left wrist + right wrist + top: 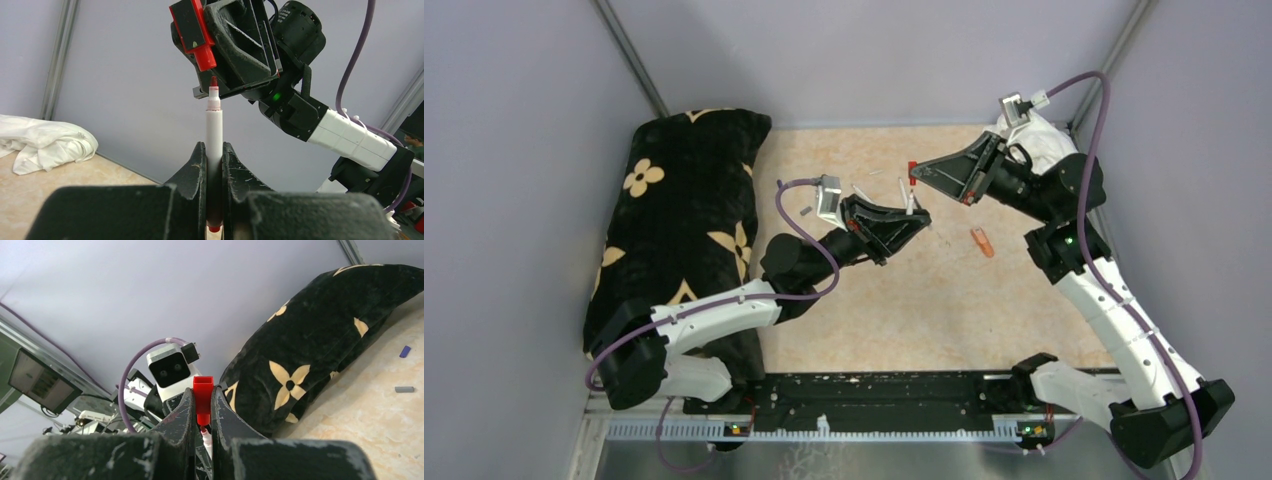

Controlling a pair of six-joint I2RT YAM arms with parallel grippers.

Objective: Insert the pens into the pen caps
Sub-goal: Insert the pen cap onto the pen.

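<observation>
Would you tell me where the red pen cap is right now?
In the left wrist view, the red cap is clamped in the right hand, just above the white pen's tip.

The white pen (214,125) stands upright, pinched low on its barrel in my left claw (214,150), red nib bare at the top. Just above the nib, not quite touching, hangs the red cap (203,52), narrower end down, clamped in my right claw (203,400). The orange highlighter (982,242) lies flat on the table (904,300), well apart. A grey cap (404,389) and a blue cap (405,351) lie loose there too, near each other.
</observation>
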